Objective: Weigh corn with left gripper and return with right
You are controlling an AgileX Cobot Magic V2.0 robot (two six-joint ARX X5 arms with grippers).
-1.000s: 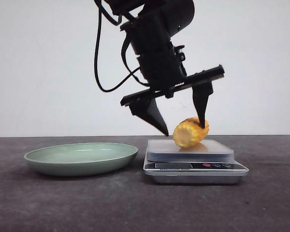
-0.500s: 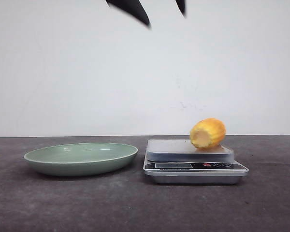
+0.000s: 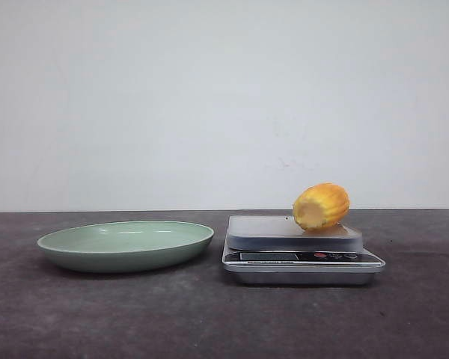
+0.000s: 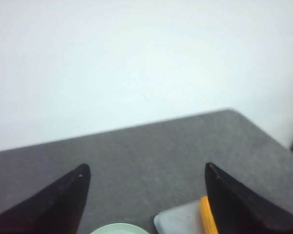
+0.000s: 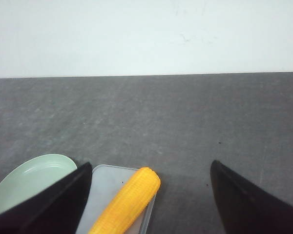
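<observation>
**A:** Over the front of the table, what lies there?

**B:** On the right, the corn [image 3: 322, 206] rests on the smooth pale platform of a silvery kitchen scale [image 3: 302, 250], toward its right side, the paler cut end facing the camera and the rounded end pointing away. Left of the scale, close but apart, sits a shallow, glossy pale-green plate [image 3: 126, 244]. The table [image 3: 209, 321] is dark grey and matte. No arm shows in this view.

**A:** And from the left wrist?

**B:** The left gripper [image 4: 145, 204] hangs high, its two black wedge-shaped fingers [image 4: 58, 204] spread wide with nothing between them. Below, a sliver of the plate, a corner of the scale and an orange edge of the corn peek in, blurred.

**A:** The right wrist?

**B:** The right gripper [image 5: 151, 204] is likewise parted and empty, its fingers [image 5: 244, 204] dark and pointed. Between them the corn lies across the scale's pale platform, its ribbed kernel rows running lengthwise. The plate's rim curves just beside the scale.
</observation>
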